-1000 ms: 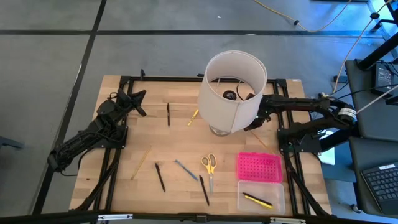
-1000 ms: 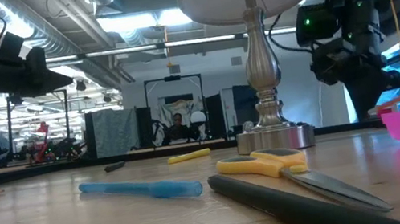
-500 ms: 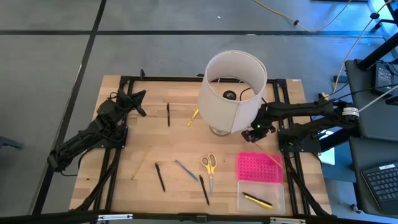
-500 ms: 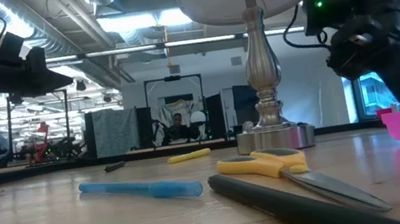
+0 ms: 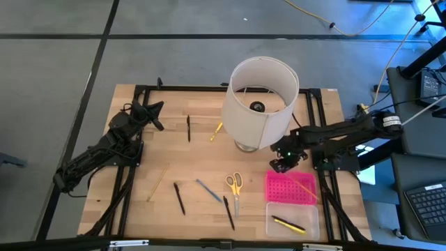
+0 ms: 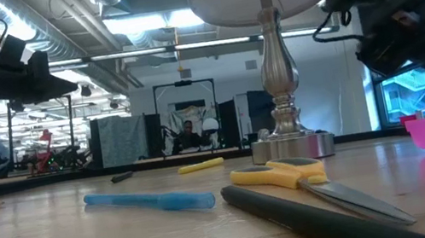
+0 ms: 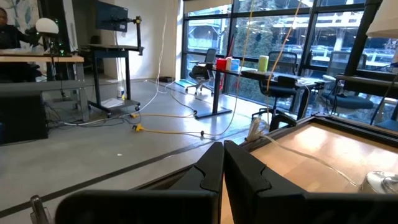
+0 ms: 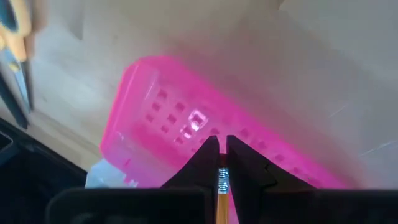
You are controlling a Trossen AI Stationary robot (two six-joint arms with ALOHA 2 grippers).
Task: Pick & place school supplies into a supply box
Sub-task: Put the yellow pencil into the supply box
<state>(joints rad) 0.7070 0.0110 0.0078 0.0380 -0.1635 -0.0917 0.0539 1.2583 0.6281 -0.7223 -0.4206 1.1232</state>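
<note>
Overhead, the right gripper (image 5: 282, 166), jaws clamped on a yellow pencil (image 8: 221, 193), hangs above the pink lid (image 5: 290, 187), short of the clear base (image 5: 293, 220). Released here, the pencil would likely land on the lid. The left gripper (image 7: 223, 163) waits pressed together.

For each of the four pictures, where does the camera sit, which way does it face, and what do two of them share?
High view: above the table, facing straight down; both arms show, left pincer idle, right pincer by the pink lid.
Low view: at table height, facing the room; scissors, lamp, right arm above.
Left wrist view: on the left arm, facing the windows; its shut fingers show.
Right wrist view: on the right arm, facing down onto the pink lid; its fingers grip a pencil.
Shared: the pink lid, in high and right wrist views.
</note>
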